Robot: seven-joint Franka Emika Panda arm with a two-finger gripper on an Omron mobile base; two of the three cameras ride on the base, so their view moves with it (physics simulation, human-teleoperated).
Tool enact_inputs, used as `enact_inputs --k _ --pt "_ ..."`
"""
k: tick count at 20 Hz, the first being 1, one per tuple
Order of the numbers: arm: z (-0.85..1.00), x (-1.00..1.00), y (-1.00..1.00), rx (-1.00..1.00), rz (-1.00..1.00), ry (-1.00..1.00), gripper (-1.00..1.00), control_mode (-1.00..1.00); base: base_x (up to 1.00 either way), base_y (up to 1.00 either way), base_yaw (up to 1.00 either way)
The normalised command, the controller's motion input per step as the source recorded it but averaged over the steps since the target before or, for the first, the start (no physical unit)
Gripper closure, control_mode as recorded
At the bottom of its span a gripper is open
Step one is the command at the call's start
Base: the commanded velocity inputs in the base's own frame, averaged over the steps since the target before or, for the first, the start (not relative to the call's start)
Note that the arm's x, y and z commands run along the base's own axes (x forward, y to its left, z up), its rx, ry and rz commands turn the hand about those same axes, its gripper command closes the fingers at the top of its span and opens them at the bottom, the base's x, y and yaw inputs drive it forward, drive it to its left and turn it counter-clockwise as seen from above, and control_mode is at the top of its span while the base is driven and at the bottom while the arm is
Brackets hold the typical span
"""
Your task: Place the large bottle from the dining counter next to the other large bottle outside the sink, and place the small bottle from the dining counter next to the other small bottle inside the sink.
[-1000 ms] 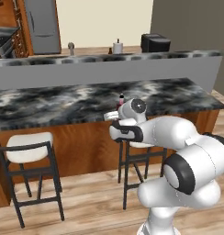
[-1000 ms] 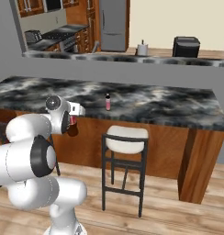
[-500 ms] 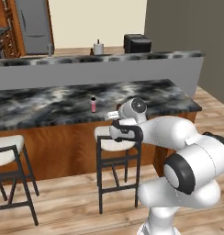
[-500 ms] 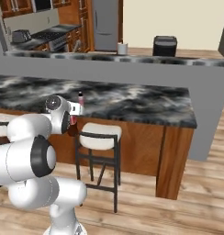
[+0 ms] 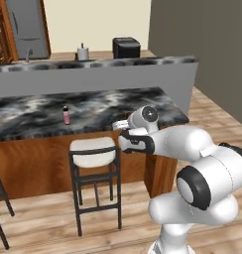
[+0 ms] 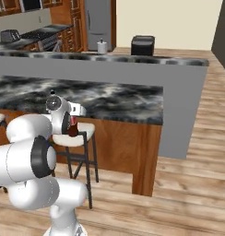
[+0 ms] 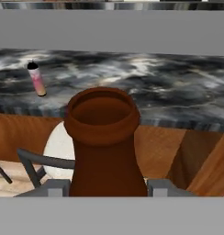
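My gripper (image 5: 124,135) is shut on the large bottle (image 7: 102,137), a dark brown glass bottle whose open neck rises between the fingertips (image 7: 56,187) in the hand view. From the right base view its red label shows at the gripper (image 6: 72,125), level with the front edge of the dining counter (image 5: 33,111), just off it. The small bottle (image 5: 66,115), pink with a black cap, stands upright on that marbled top, left of the gripper (image 7: 107,188); it appears again as the small bottle (image 7: 36,79) at upper left. The sink's tap shows at upper left in the left base view; the other large bottle is out of view.
A black stool (image 5: 93,154) with a white seat stands under the counter's edge below the gripper. Behind the counter rises a grey half wall (image 5: 93,79) with a second marbled top carrying a paper towel roll (image 5: 83,52) and a black appliance (image 5: 126,48). Wood floor opens to the right.
The whole scene has slid left in both base views, so the base has driven right along the counter. The brown bottle stays in my gripper; the pink bottle has not moved.
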Motion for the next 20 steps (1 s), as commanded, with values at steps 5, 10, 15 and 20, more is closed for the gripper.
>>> enact_inputs --k 5,10,15,20 --pt "0.0 0.0 0.0 0.0 0.0 0.0 1.0 1.0 0.0 -0.83 0.0" --pt "0.0 0.0 0.0 0.0 0.0 0.0 1.0 1.0 0.0 -0.91 0.0" --pt "0.0 0.0 0.0 0.0 0.0 0.0 1.0 1.0 0.0 -0.95 0.0" --pt "0.0 0.0 0.0 0.0 0.0 0.0 1.0 1.0 0.07 -0.89 0.0"
